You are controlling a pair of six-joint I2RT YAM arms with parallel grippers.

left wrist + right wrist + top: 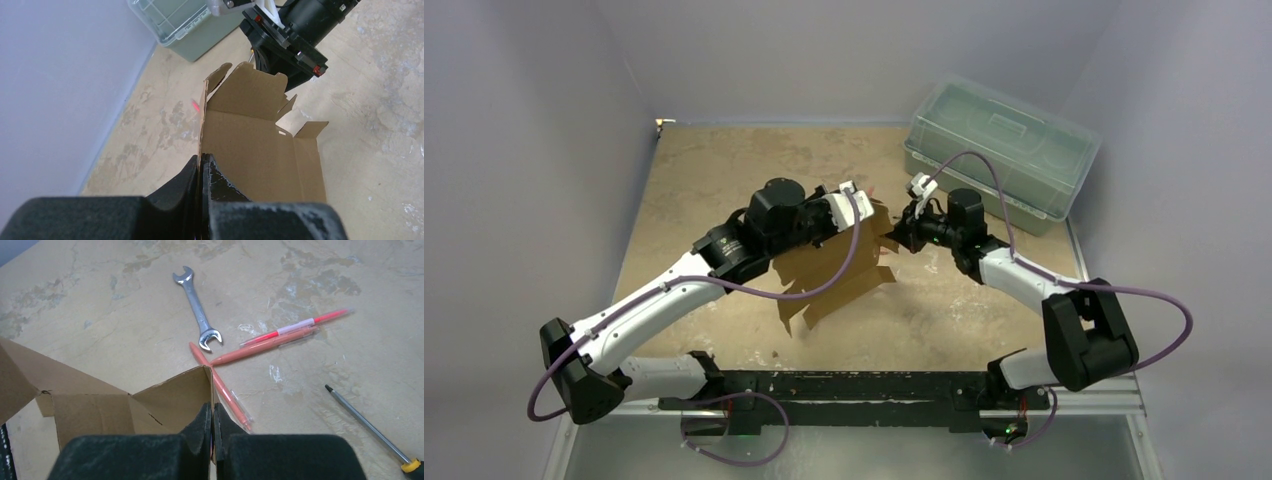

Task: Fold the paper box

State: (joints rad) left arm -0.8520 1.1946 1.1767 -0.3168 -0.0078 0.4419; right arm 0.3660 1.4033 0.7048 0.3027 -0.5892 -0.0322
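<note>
The counter (714,170) was a scuffed, blotchy tan slab boxed in by plain grey walls (524,150), with a see-through greenish plastic bin (1004,150), lid on, parked in the far right corner. From overhead the paper box (834,275) hung between the two arms around the middle of the counter. It was a brown die-cut sheet, only partly creased, with its long axis running diagonally from near-left to far-right and the far-right end held highest. Couldn't tell if the low near-left corner touched the counter. The left fingers (185,180) were clenched on one long edge of the cardboard. The left wrist view showed that nicely: the edge was pinched between the black pads, and the panel spread off to the right with its flaps standing up at the far end, just in front of the other arm's wrist. The right fingers (197,427) were pinched shut on the corner of a flap. The right wrist view also had stuff I couldn't make out from overhead: a wrench (198,310), three orange-red pens (265,345) fanned out beside its lower end, and a slim screwdriver (365,425) off to the right, all lying flat on the counter beyond the box. Only the overhead showed both arms and the bin together.
</note>
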